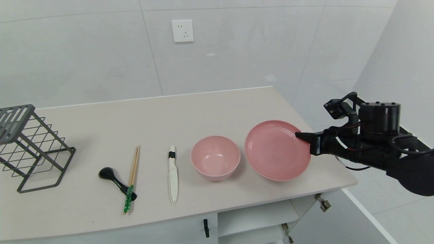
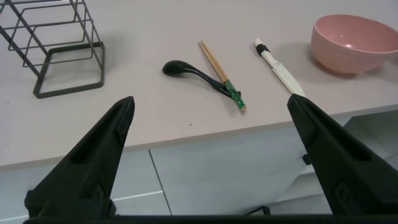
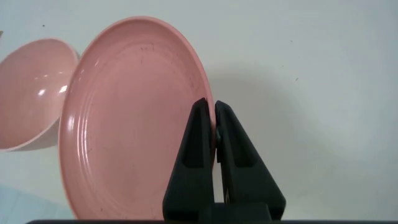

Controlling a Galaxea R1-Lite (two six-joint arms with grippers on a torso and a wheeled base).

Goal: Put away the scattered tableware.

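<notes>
Your pink plate [image 1: 276,150] stands tilted at the right end of the counter [image 1: 203,108], just beside the pink bowl [image 1: 215,156] — its right rim is clamped by the right gripper [image 1: 300,135]. Knife [image 1: 173,174], chopsticks [image 1: 132,178], black spoon [image 1: 115,181] and wire rack [image 1: 30,145] lie leftward. Your left gripper [image 2: 211,102] hangs before the counter edge — fingers spread, grasping nothing.

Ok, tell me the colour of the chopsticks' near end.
The chopsticks end in patterned green; head view shows it best.

You're seeing glossy pink plastic on plate [image 1: 276,150] and bowl [image 1: 215,157]. Rack [image 1: 13,119]: dark metal wire. Chopsticks [image 1: 134,169]: wood. Spoon [image 1: 107,173]: glossy black. Desk [image 1: 169,115]: smooth, matt.
</notes>
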